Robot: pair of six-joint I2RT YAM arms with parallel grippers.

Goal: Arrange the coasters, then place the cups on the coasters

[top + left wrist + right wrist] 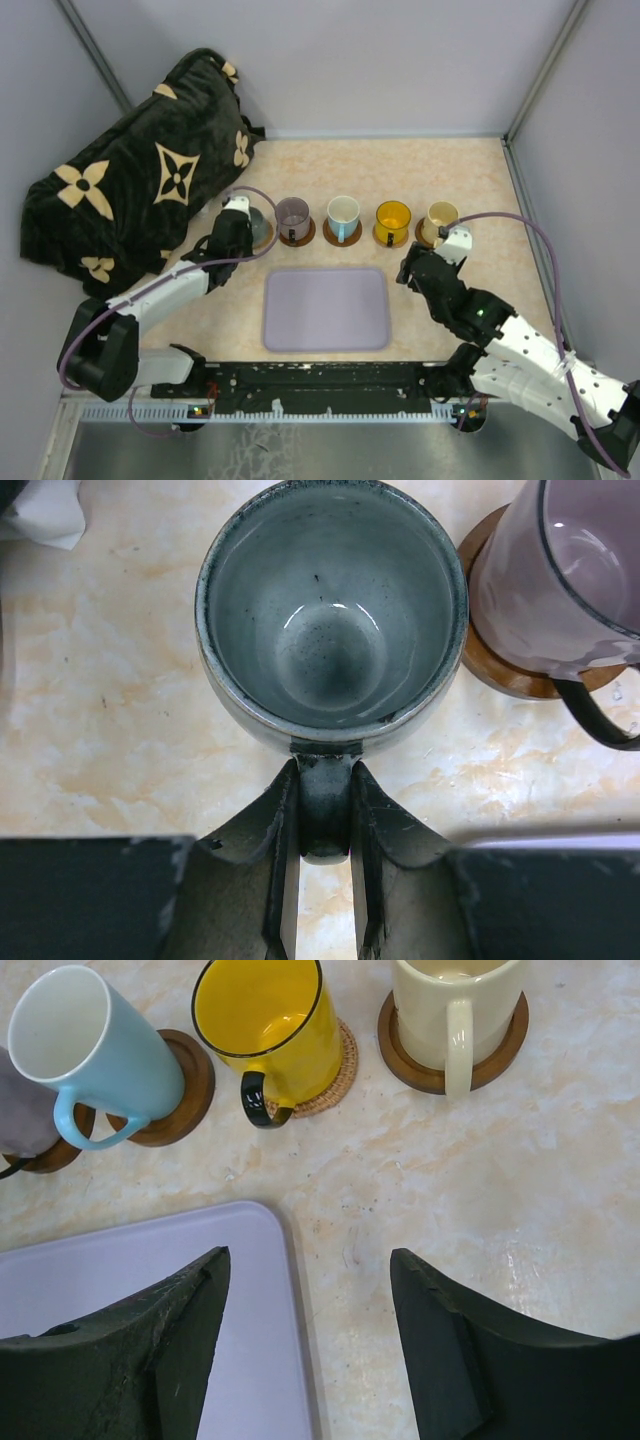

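Top external: 4 cups on coasters line the middle of the bench, behind the lavender tray. Left wrist: left tool clamps the handle of the grey-green cup, at the row's left end. Right wrist: right tool gapes wide, empty.

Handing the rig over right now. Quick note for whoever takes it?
Grippers: the left gripper is shut on the handle of the grey-green cup at the left end of the row; what is beneath that cup is hidden. The right gripper is open and empty, by the lavender tray.
Done: purple cup, white-and-blue cup, yellow cup and cream cup each stand on coasters.
Left: check the grey-green cup has a coaster, then release.
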